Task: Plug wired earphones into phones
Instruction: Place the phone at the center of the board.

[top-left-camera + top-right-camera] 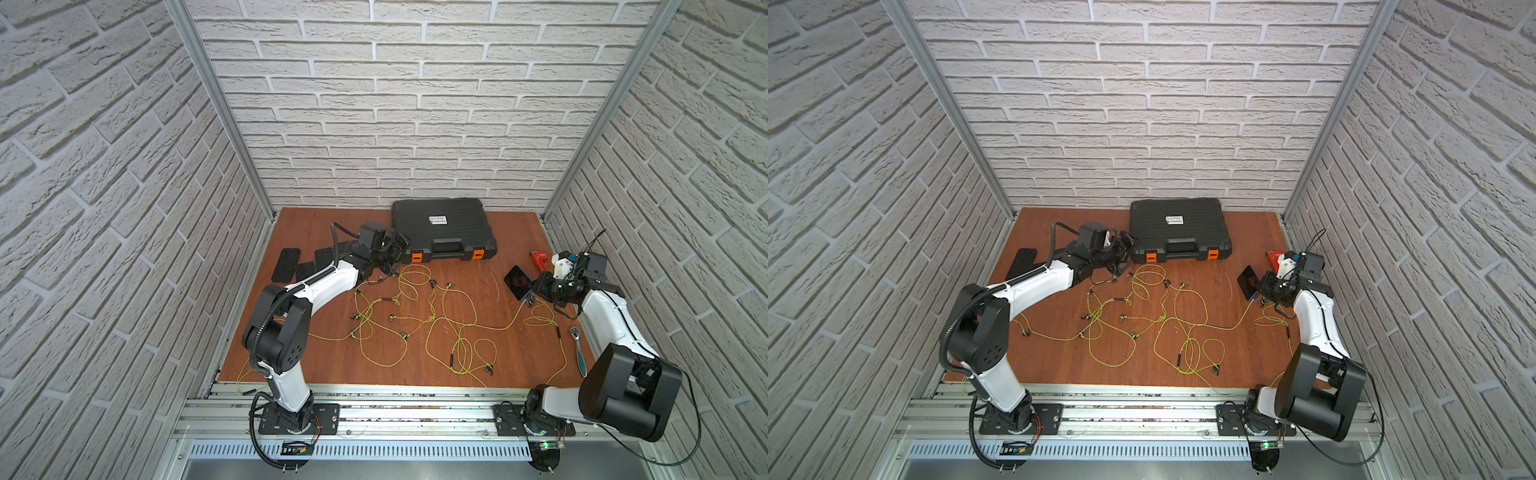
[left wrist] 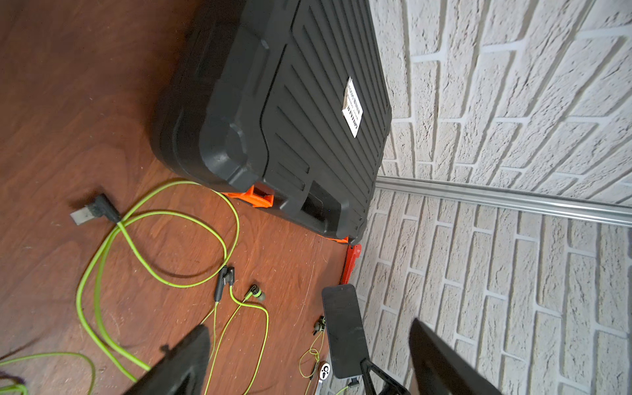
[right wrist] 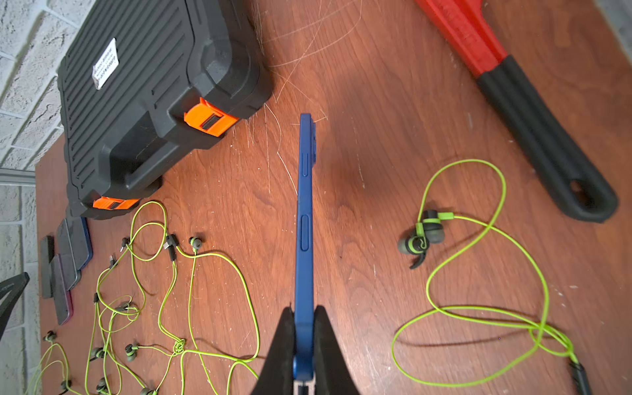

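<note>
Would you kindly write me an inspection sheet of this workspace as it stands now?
Surface: brown wooden tabletop, scratched.
Job's things: blue-edged phone held on edge above the table; other phones heaped at the far left; earphones tangled mid-table; loose pair lying beside the held phone.
Clutter: black case with orange latches by the back wall; red tool with a black handle; ratchet near the right arm.
Grippers: left gripper open, empty; right gripper shut on the blue-edged phone.
Cables: black conduit along the left arm.
Surroundings: white brick walls; aluminium rail at the front.
</note>
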You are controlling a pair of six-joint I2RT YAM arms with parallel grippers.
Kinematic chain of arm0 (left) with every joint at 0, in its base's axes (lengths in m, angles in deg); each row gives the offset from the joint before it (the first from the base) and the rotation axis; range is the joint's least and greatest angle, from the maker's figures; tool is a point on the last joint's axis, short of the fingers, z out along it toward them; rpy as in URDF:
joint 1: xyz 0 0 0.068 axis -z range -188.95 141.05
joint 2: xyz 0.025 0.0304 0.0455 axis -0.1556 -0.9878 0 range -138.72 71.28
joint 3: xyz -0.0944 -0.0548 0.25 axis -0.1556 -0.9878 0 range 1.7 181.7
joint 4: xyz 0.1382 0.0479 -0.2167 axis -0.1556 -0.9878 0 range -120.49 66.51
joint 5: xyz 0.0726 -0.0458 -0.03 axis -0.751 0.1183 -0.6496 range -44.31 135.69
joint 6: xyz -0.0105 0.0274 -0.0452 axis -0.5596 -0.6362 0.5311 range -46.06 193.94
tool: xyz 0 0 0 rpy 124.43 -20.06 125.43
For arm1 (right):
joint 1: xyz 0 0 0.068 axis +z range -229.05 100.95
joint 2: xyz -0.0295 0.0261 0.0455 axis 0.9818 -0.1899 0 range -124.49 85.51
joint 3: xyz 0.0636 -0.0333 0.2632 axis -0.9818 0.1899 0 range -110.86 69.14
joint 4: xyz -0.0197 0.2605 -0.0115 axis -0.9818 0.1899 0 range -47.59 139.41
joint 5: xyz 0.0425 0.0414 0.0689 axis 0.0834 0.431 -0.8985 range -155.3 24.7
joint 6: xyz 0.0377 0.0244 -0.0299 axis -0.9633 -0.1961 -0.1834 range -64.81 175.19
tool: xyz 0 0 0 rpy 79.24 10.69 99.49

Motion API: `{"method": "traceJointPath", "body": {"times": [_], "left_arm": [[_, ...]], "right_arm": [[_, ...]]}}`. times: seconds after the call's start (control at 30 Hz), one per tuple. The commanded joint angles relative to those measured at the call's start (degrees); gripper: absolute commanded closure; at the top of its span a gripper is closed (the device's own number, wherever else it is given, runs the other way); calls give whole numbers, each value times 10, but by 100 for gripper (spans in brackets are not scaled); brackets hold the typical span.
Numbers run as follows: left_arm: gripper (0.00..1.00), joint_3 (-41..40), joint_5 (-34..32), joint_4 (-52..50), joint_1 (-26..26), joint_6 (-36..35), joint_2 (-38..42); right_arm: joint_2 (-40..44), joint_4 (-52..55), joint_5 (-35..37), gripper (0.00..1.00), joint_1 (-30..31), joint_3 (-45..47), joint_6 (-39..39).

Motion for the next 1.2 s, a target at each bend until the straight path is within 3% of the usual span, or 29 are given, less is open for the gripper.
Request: {"method": "traceJointPath", "body": {"times": [0.0, 0.43, 0.8, 0.93, 1.03, 1.17], "left_arm": [[10, 0, 12, 21, -4, -11, -7], [10, -7, 4, 16, -5, -19, -18], [10, -10, -6, -3, -2, -31, -38], [10, -6, -11, -10, -2, -39, -34], [11, 2, -14, -24, -3, -54, -33], [12, 11, -11, -37, -9, -78, -31]], "right_arm": [[-15, -70, -37, 94, -2, -27, 5], [-77, -110, -38, 93, -20, 31, 9], [-99, -85, -8, 70, -20, 21, 21], [-66, -51, 21, 62, -18, -2, 18], [-33, -1, 56, 62, 19, -35, 35], [-15, 36, 118, 66, 181, -74, 87]]}}
